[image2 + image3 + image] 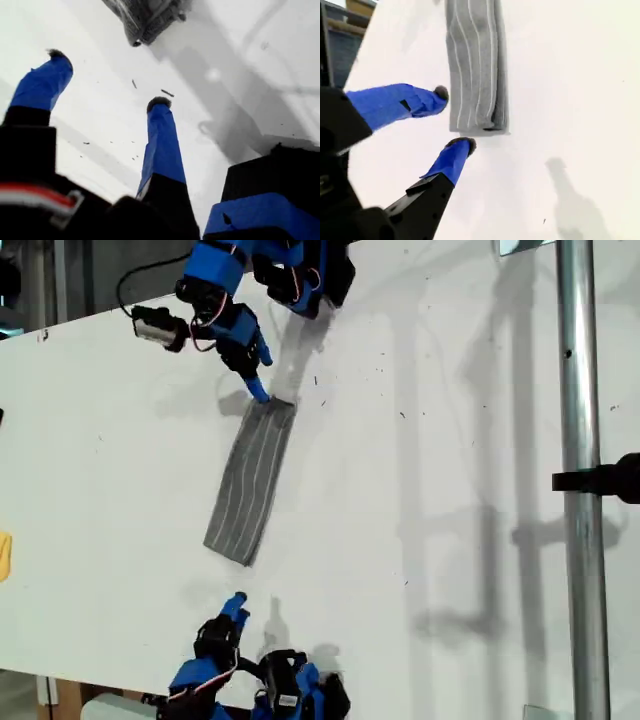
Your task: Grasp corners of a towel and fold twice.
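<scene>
The towel [252, 480] lies on the white table [450, 540], folded into a long narrow grey striped strip that runs from upper middle down toward the exterior view's lower left. My first gripper [260, 372] is open at the strip's upper end, one blue fingertip beside its corner. In the first wrist view that bunched end [147, 22] lies beyond the open first gripper [107, 82]. My second gripper [230, 612] is open a short way below the strip's lower end. In the second wrist view the second gripper [454, 119] frames the folded end [477, 90]; a corner [502, 130] shows there.
A metal pole [580, 440] with a black clamp [610, 478] stands at the exterior view's right. A yellow object [3, 555] sits at the exterior view's left edge. The arm bases sit at the table's upper and lower edges in that view. Small dark specks [167, 92] dot the table.
</scene>
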You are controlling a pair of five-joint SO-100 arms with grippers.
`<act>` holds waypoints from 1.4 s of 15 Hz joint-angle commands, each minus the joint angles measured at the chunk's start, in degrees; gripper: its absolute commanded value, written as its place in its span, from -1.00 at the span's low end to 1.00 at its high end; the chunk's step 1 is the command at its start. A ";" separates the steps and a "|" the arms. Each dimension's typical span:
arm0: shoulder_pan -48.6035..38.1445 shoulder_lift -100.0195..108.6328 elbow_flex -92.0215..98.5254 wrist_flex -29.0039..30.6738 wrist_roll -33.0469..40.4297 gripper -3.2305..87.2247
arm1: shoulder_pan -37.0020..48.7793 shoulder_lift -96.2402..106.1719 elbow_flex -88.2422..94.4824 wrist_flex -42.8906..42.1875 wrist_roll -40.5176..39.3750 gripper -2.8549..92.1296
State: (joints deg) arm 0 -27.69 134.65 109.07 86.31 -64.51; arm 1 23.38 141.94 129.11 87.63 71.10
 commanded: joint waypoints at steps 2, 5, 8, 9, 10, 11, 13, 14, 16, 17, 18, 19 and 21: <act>19.07 25.40 29.71 -16.61 -12.92 -0.93 | -11.95 22.24 11.69 3.87 20.65 -0.18; 29.71 29.62 46.41 -30.76 -18.11 -0.97 | -16.70 15.56 11.78 4.48 28.92 -0.07; 34.54 31.90 55.46 -34.01 -21.97 -0.98 | -13.18 11.43 10.90 4.75 30.23 -0.02; 34.80 35.51 58.62 -34.72 -22.06 -0.98 | -11.60 8.44 10.55 4.31 29.88 0.00; 34.80 40.34 62.05 -34.19 -22.59 -0.98 | -9.76 4.22 9.84 2.20 28.56 0.00; 34.80 47.20 65.57 -32.96 -22.94 -0.98 | -7.82 -0.88 9.23 -1.41 26.98 0.01; 35.07 64.16 69.70 -22.50 -24.52 -0.98 | -2.02 -13.71 5.80 -8.44 22.24 0.02; 35.24 64.16 68.91 -19.60 -24.70 -0.98 | 0.88 -21.27 3.08 -11.51 20.04 0.03; 36.91 64.16 69.70 -18.98 -25.93 -0.98 | 6.15 -34.89 -3.52 -15.73 15.64 0.05; 37.44 64.16 69.70 -18.54 -26.46 -0.98 | 8.35 -40.08 -5.45 -18.28 13.80 0.05; 37.71 64.16 69.70 -17.84 -27.16 -0.98 | 10.11 -44.91 -7.47 -19.95 12.48 0.05; 38.14 64.16 69.70 -17.31 -27.51 -0.98 | 11.95 -49.48 -9.84 -21.01 10.99 0.05; 38.50 64.16 69.70 -16.70 -27.77 -0.98 | 15.12 -58.71 -16.70 -21.09 6.77 -0.01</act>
State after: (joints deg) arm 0 10.11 198.19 178.51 69.35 -91.76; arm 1 36.47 86.75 119.18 66.71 80.77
